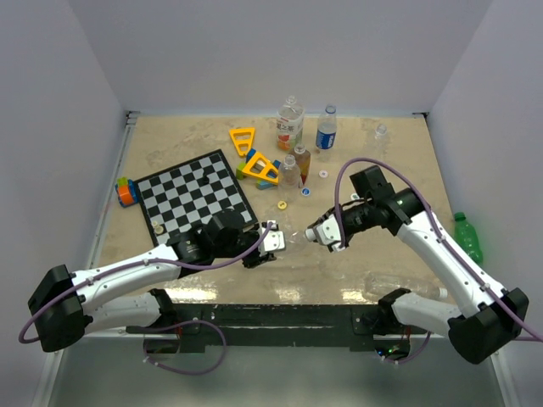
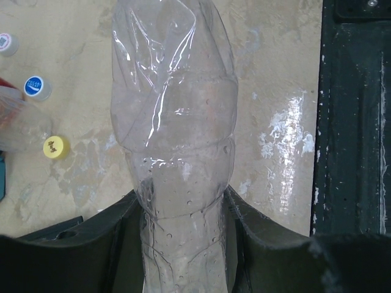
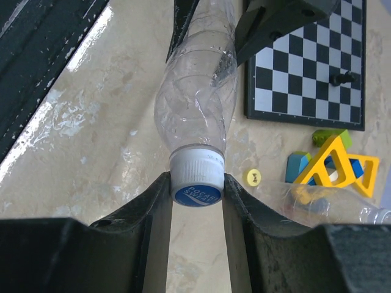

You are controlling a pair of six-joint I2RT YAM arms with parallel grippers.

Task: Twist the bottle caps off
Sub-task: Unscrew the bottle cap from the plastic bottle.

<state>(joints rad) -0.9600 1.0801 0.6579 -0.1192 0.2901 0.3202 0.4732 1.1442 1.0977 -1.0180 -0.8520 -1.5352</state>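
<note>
A clear unlabelled bottle (image 2: 174, 122) is held tilted, cap end higher, above the table's near middle (image 1: 293, 236). My left gripper (image 2: 183, 244) is shut on its lower body, with both fingers pressed against the plastic. The bottle's white cap with a blue printed top (image 3: 197, 178) sits between the fingertips of my right gripper (image 3: 197, 183), which is shut on its ribbed sides. In the top view the left gripper (image 1: 270, 239) and the right gripper (image 1: 316, 234) face each other across the bottle. A loose yellow cap (image 2: 55, 147) and a blue-topped cap (image 2: 36, 87) lie on the table.
A chessboard (image 1: 195, 197) lies at the left, with coloured blocks (image 1: 126, 192) beside it. Yellow triangular frames (image 1: 263, 168) and several upright bottles (image 1: 290, 123) stand at the back. A green bottle (image 1: 467, 237) lies at the right edge. Small loose caps (image 1: 305, 191) dot the middle.
</note>
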